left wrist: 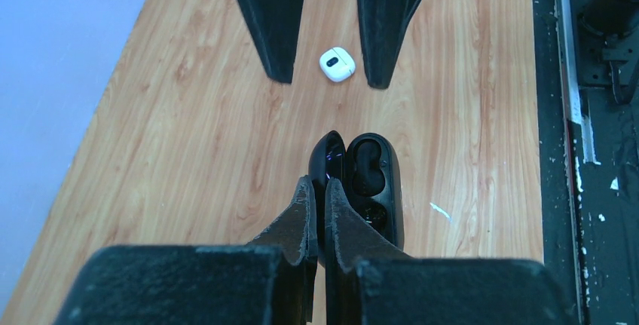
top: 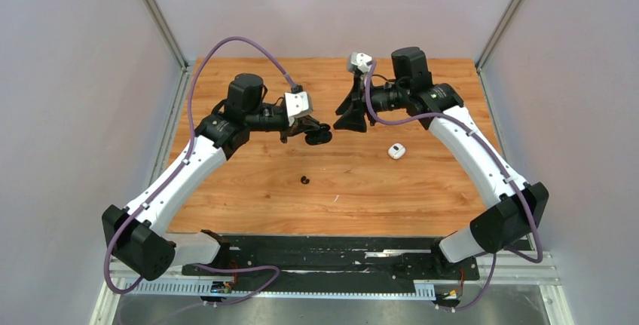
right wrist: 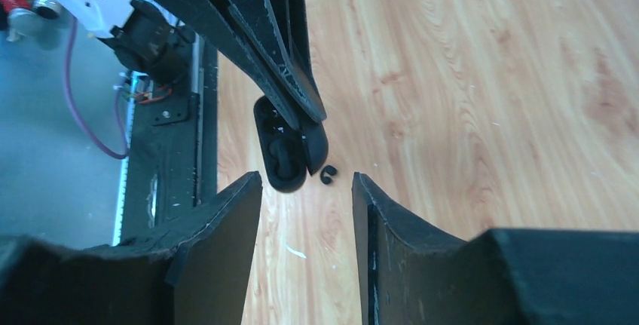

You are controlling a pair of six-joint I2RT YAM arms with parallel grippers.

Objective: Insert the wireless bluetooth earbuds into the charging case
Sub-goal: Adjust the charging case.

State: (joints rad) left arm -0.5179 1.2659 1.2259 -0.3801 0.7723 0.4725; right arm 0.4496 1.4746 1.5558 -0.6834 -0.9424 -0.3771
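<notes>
Earbud (top: 304,180), black, roundish, one visible. It lay loose on the wooden table (top: 249,204) near the middle, well apart from both arms in the top view. Judged very light, hard-shelled and glossy, apt to skid or roll. Best pinched lightly across its body with the fingertips alone.

Black charging case (left wrist: 373,174): open, lid swung aside, seemingly lifted off the board. Judged light and rigid, its hinge the weak point. Whether either well was filled could not be told.

Left gripper (left wrist: 317,189): closed tight on the lid of that case.

Right gripper (right wrist: 306,183): jaws roughly half apart, nothing between them, tips facing the case from close by.

White case (top: 397,151): small, rounded, resting on the table on the right arm's side, apart from everything else. White earbuds: none seen.

Room: bare board lay all round the earbud, with the table edges and side walls well off. The one tight spot, by judgement, was where the two grippers' tips met at the case, where a slip could knock the lid.
</notes>
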